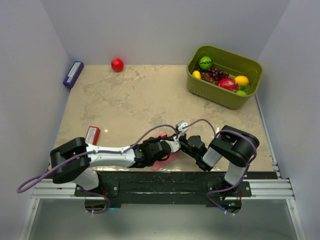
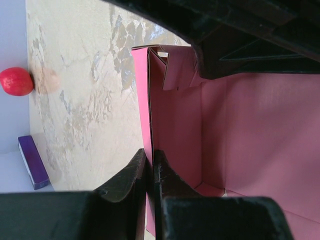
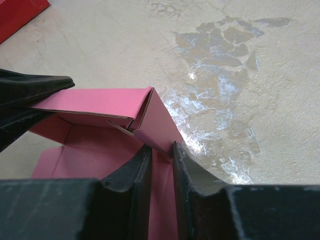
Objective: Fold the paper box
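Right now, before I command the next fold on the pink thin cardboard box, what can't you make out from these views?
- Top view: both arms cover most of the pink thin cardboard box; its fold state is hidden.
- Right wrist view: pink card sits between the right gripper fingers, but whether they clamp it is unclear.
- Left wrist view: the right gripper's black body hides the box's far corner; the frame edge cuts its right side.

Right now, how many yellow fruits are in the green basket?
2. One yellow fruit lies at the left end of the basket, beside the grapes. The other sits at the right end by the red fruit. More may be hidden under the pile.
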Motion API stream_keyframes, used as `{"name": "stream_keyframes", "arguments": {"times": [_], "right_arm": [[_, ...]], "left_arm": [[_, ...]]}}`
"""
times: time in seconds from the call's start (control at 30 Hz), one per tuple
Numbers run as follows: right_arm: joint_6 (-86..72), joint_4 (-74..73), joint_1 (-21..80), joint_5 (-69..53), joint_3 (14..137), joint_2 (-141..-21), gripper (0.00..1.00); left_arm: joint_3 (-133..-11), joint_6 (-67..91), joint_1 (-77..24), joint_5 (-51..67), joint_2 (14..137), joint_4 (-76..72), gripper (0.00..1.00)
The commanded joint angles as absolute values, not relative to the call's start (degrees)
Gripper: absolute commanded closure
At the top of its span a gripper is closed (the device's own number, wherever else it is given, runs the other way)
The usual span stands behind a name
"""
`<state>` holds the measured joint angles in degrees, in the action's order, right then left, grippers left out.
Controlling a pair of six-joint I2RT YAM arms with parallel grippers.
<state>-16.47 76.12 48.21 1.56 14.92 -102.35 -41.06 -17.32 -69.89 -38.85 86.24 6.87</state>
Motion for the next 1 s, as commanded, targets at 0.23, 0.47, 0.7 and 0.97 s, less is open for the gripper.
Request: {"name": "stream_keyframes", "arguments": {"times": [0.23,0.47,0.7,0.97], "right_arm": [[-18.0,102.5,47.2,2.7,16.7,-99.5,0.93],[-19.4,102.5,47.2,2.2,16.0,-98.6,0.94],[-18.1,102.5,47.3,0.4,13.6,-97.9,0.94],[-16.5,102.5,47.3,1.2,11.8,-96.6,0.94]], "left_arm": [[-38.6,-14.3,-71.9,-21.2,91.4,13.6,0.93],[-39.0,-13.6,-71.9,-22.6,90.5,13.8,0.79],[-40.6,-11.6,-71.5,-24.1,87.5,14.9,0.42],[-41.6,-8.7,-66.9,-19.5,78.4,14.5,0.14]]}}
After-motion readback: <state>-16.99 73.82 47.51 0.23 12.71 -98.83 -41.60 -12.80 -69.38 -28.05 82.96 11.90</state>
